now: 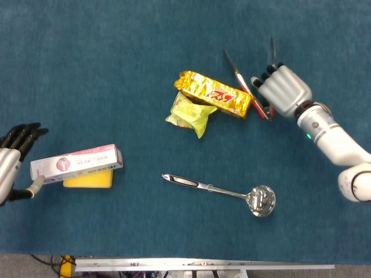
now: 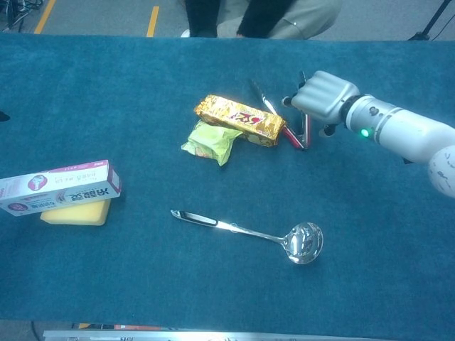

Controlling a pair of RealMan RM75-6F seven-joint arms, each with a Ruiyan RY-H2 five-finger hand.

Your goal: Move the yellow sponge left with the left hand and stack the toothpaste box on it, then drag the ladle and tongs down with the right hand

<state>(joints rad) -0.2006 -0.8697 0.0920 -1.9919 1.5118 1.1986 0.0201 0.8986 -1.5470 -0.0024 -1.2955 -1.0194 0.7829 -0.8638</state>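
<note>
Stacking half looks complete: the toothpaste box (image 1: 76, 163) lies flat on the yellow sponge (image 1: 88, 179) at the left side of the bench (image 1: 116, 58), box overhanging the sponge toward the left. The left robot hand (image 1: 13, 162) sits at the frame edge just beside the box's left end, fingers spread and holding nothing; one pale fingertip is at or very near the box end (contact cannot be confirmed). The chest view shows only a dark fingertip of this hand at its left edge.

Dragging half: not done, by my reading. The ladle (image 1: 223, 191) lies low centre on the bench, bowl to the right, well apart from either robot hand. Whether that is its final spot cannot be judged from position alone. The tongs (image 1: 250, 87) are up near the far side, touching the right end of the gold snack packet (image 1: 214, 95), with the green pouch (image 1: 190, 114) tucked under that packet.

The right robot hand (image 1: 282, 90) is over the middle of the tongs' right arm, back of the hand to both cameras. Fingers curl down around that arm, but palm and fingertips are hidden, so I cannot tell whether it grips the tongs or merely covers them.

Also hidden: most of one tong arm under the hand, and much of the sponge beneath the box.
</note>
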